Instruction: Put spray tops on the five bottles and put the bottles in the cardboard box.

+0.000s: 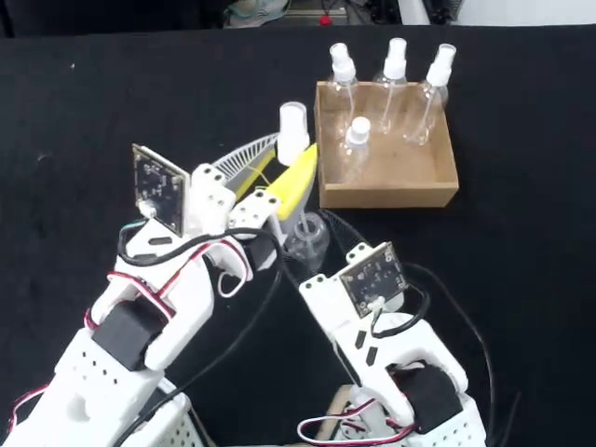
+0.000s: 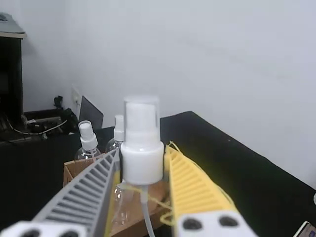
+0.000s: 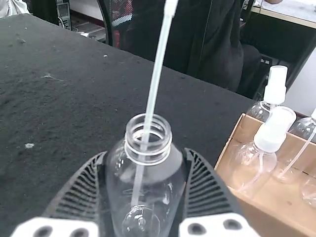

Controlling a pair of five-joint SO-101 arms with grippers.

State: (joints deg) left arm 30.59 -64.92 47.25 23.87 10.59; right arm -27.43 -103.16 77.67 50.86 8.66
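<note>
A white spray top [image 1: 292,130] hangs above the table, and my left gripper [image 1: 279,160] is shut on it between a grey and a yellow finger [image 2: 195,187]. In the left wrist view the spray top [image 2: 142,148] stands upright with its thin tube pointing down. Below it my right gripper [image 3: 145,197] is shut on a clear, uncapped bottle [image 3: 145,177], held upright. The tube [image 3: 157,74] runs down through the bottle's open neck [image 3: 148,138]. The same bottle [image 1: 307,237] is held just in front of the cardboard box [image 1: 386,197].
The cardboard box [image 3: 247,195] holds several clear bottles [image 1: 358,140] with white spray tops, seen too as capped bottles [image 3: 264,140]. Black table cloth lies all around. Cables trail from both arms near the front edge.
</note>
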